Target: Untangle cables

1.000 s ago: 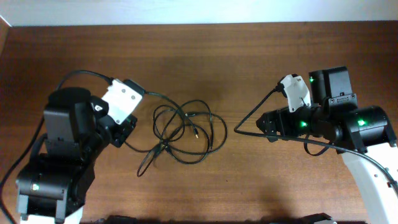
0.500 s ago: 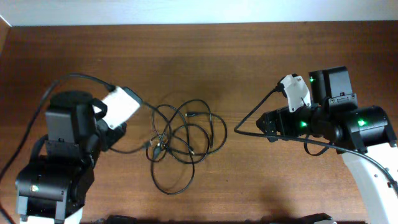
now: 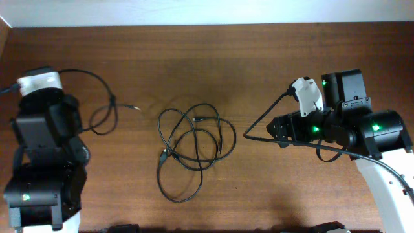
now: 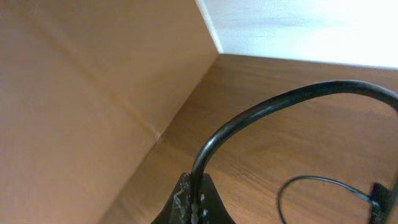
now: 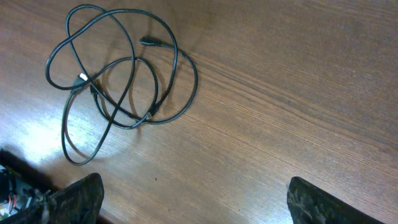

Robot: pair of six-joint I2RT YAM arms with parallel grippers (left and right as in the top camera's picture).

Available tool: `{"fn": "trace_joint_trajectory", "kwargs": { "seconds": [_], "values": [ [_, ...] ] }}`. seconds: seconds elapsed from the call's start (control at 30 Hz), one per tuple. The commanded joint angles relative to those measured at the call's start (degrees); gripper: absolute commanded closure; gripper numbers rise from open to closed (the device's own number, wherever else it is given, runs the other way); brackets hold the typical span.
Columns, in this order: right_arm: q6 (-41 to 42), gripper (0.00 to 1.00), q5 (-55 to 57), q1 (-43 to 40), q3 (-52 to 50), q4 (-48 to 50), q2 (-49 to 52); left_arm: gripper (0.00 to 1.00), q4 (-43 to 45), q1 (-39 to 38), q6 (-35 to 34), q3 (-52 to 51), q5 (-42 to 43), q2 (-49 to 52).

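While moving at the far left of the dark wood surface (image 3: 213, 58), seen gripping a lone cable (image 3: 110, 98) between left fingers (image 4: 189, 202) pressed tightly together. From the left wrist, shown as a thick black arc climbing out of the fingertips and bending off to the right, with a thin loop low on the right of the same view (tan panel (image 4: 74, 106) and white wall (image 4: 298, 25) behind). From overhead, traced out from the left arm (image 3: 42, 142), bowing toward the middle, curling into one small loop and finishing in an end plug (image 3: 134, 107) aimed at the centre. Well apart from the tangle of cables (image 3: 167, 153), with bare wood between.

Lying near the centre of the surface, between the two arms: several thin black overlapping loops, one longer loop trailing toward the robot's side, an upper plug (image 3: 200, 119) at the far edge of the heap. Visible whole from the right wrist too, in the upper left corner.

Over on the right, right fingers (image 5: 78, 199) spread wide and holding nothing, only the tips showing at the bottom corners of the wrist view, bare wood between them. Clear of the tangle, off to its right, on the right arm (image 3: 362, 129) (green lights glowing).
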Motion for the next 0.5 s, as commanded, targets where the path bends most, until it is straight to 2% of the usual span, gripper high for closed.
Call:
{"fn": "trace_joint_trajectory", "kwargs": {
  "seconds": [0.0,0.2,0.33,0.47],
  "values": [
    [-0.59,0.07,0.46,-0.17,0.63,-0.02,-0.07,1.00,0.35,4.68,-8.41,0.76,-2.25,0.37],
    [-0.59,0.07,0.46,-0.17,0.63,-0.04,-0.07,1.00,2.69,13.77,-8.39,0.76,-1.73,5.05],
    [-0.61,0.07,0.46,-0.17,0.63,-0.02,-0.07,1.00,4.83,23.30,-8.39,0.76,5.97,12.13],
    [-0.59,0.07,0.48,-0.17,0.63,-0.04,-0.07,1.00,6.64,31.36,-8.46,0.76,10.27,18.10]
  ]
}}
